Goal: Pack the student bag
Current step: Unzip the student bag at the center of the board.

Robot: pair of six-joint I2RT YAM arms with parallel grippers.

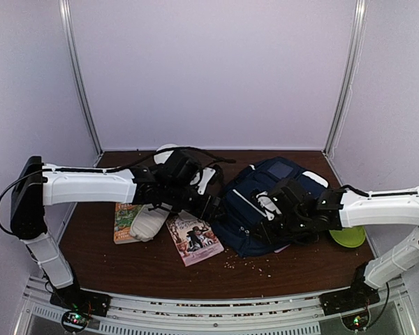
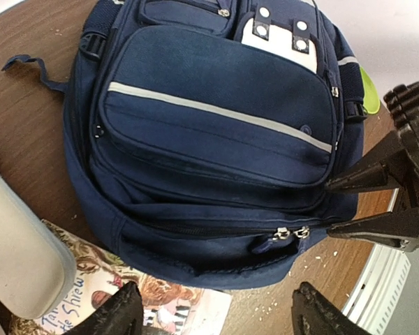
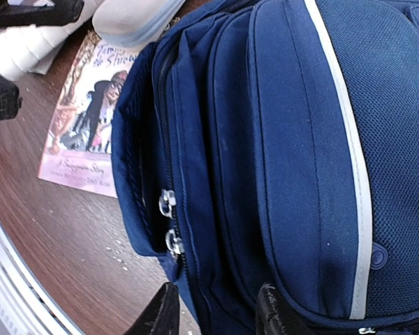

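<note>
The student bag [image 1: 265, 199] is a navy-blue backpack with white stripes, lying flat on the table right of centre. In the left wrist view the student bag [image 2: 216, 118] fills the frame, with its main zip closed and two metal pulls [image 2: 290, 232] side by side. My left gripper [image 2: 216, 314] hovers open over the bag's near edge, with nothing between its fingers. My right gripper [image 3: 216, 317] straddles the bag's fabric beside the pulls [image 3: 169, 223], one finger [image 3: 157, 317] on the table side and the other on the front pocket. Its fingers [image 2: 377, 178] are closing on the bag's side.
A picture book [image 1: 194, 239] lies by the bag's left edge and a second book [image 1: 124, 222] lies further left. A grey pencil case [image 1: 148, 222] rests between them. A green item [image 1: 349, 237] sits under the right arm. Crumbs are scattered near the front edge.
</note>
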